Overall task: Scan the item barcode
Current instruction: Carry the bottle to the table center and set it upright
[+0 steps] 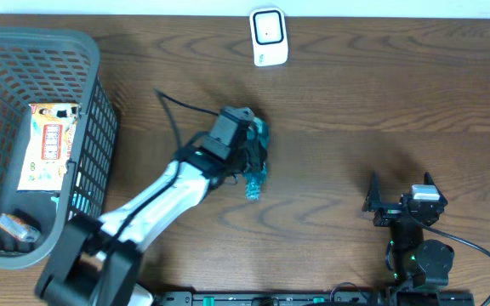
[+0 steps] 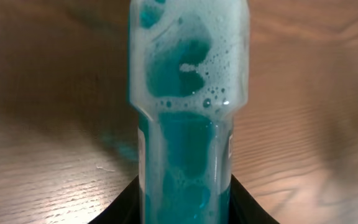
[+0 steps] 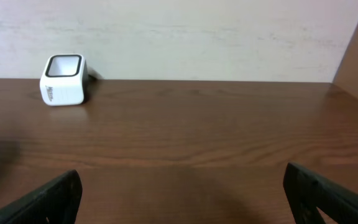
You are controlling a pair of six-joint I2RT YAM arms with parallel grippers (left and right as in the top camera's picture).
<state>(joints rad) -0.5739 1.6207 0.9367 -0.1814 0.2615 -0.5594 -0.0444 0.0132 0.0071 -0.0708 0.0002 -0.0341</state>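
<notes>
A clear bottle of teal, foamy liquid [image 2: 188, 106] fills the left wrist view, held between both black fingers of my left gripper [image 2: 188, 205], which is shut on it. From overhead the bottle [image 1: 257, 177] pokes out beyond the left gripper [image 1: 247, 153] near the table's middle. No barcode shows on the bottle. The white barcode scanner [image 1: 269, 36] stands at the table's far edge, also visible as the scanner [image 3: 63, 80] in the right wrist view. My right gripper [image 1: 402, 194] rests open at the front right, its fingers [image 3: 48, 200] wide apart over bare wood.
A dark mesh basket [image 1: 92, 110] stands at the left, holding a flat snack packet [image 1: 48, 144] and a small wrapped item [image 1: 17, 227]. A black cable [image 1: 177, 115] trails behind the left arm. A pale wall [image 3: 179, 37] backs the table.
</notes>
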